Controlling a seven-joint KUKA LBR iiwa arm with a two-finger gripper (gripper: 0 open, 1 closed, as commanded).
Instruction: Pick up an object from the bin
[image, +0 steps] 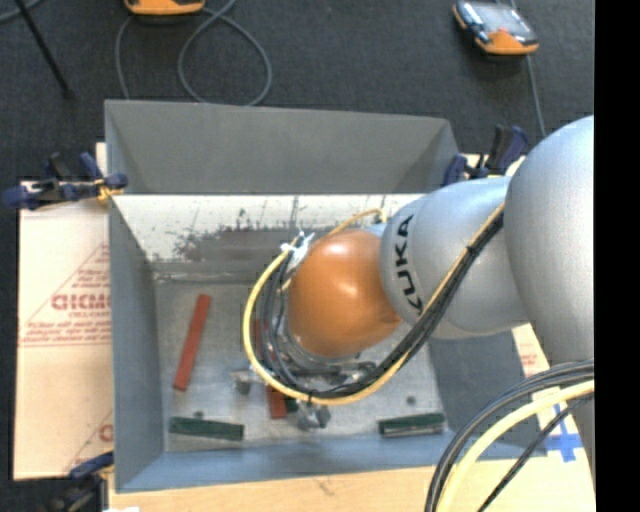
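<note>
My gripper (310, 413) is low in the bin near the front wall, mostly hidden under the arm's orange cover and its cables. A short red-orange block (277, 402) lies right beside it on the floor, partly covered by the cables. Whether the gripper touches the block cannot be told. A dark green flat bar (411, 425) lies to the right of the gripper along the front wall.
A long red stick (192, 340) lies slanted on the left part of the floor. A second dark green bar (205, 429) lies in the front left corner. The arm comes in over the bin's right side and covers the floor there.
</note>
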